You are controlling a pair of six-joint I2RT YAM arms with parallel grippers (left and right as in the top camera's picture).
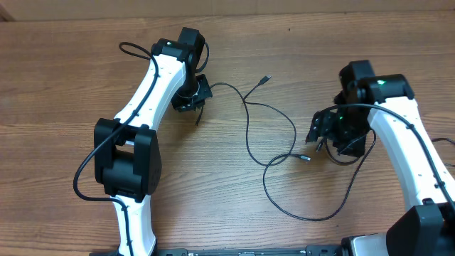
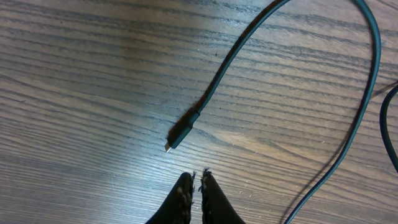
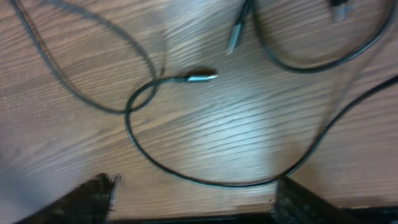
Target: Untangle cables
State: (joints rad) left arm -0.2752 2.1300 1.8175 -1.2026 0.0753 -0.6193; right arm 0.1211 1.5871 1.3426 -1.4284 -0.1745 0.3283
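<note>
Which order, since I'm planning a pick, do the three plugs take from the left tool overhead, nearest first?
1. Near plug, just below the left tool.
2. Top plug, upper middle.
3. Right plug, lower, right of centre.

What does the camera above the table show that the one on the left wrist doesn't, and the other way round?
Only overhead: the white left arm and right arm, the right gripper, and the cables spread in long loose curves. Only the left wrist: the left gripper, shut, close up, just short of one plug end. Both: black cable on the wooden table.
</note>
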